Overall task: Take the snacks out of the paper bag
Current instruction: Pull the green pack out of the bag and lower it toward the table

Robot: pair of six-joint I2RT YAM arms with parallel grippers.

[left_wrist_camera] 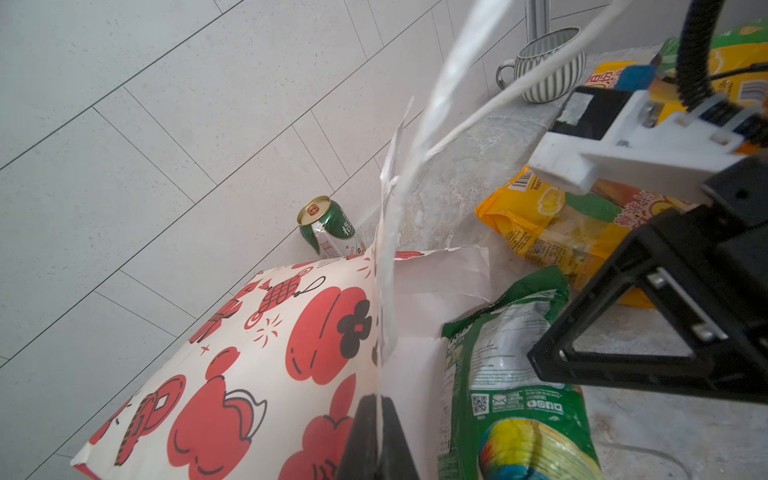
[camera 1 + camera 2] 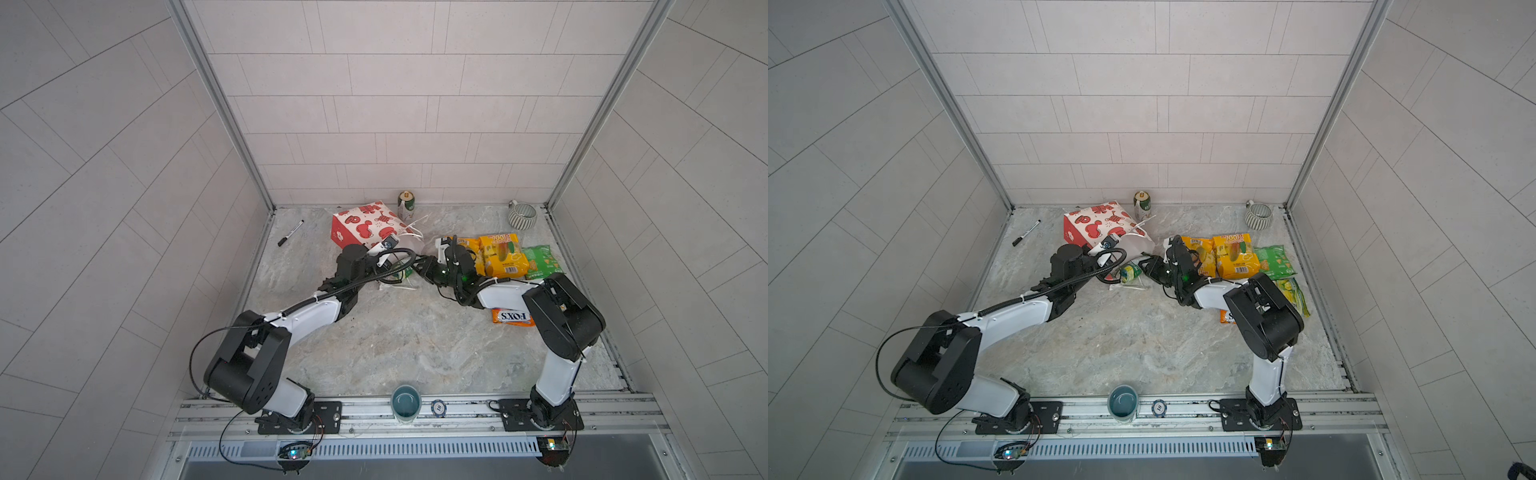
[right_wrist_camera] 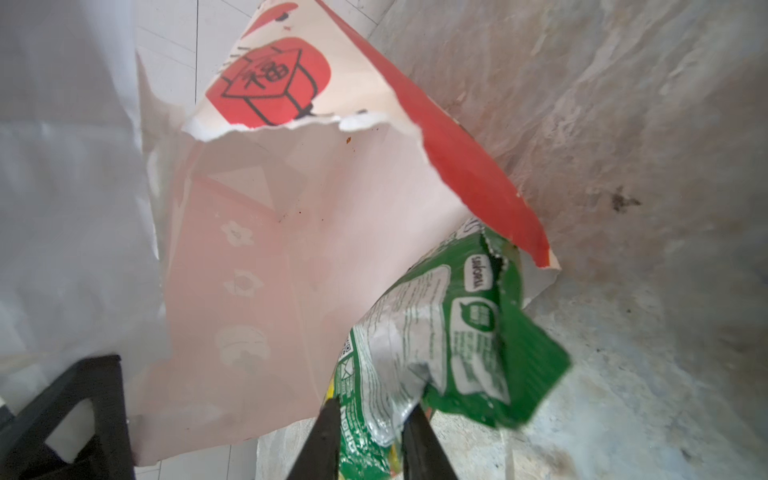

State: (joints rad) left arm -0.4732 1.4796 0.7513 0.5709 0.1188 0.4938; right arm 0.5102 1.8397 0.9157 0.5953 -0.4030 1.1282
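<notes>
The paper bag (image 2: 361, 226) lies on its side at the far left-centre of the table (image 2: 395, 345), its torn mouth facing right. The left claw (image 1: 378, 405) is clamped on the mouth's paper edge. A green packet (image 3: 436, 332) lies at the mouth, partly inside. The right claw (image 3: 374, 405) stands narrow with this packet between its fingers; whether it pinches, I cannot tell. Further right lie two yellow packets (image 2: 503, 253), a second green packet (image 2: 540, 259) and an orange packet (image 2: 513, 318).
</notes>
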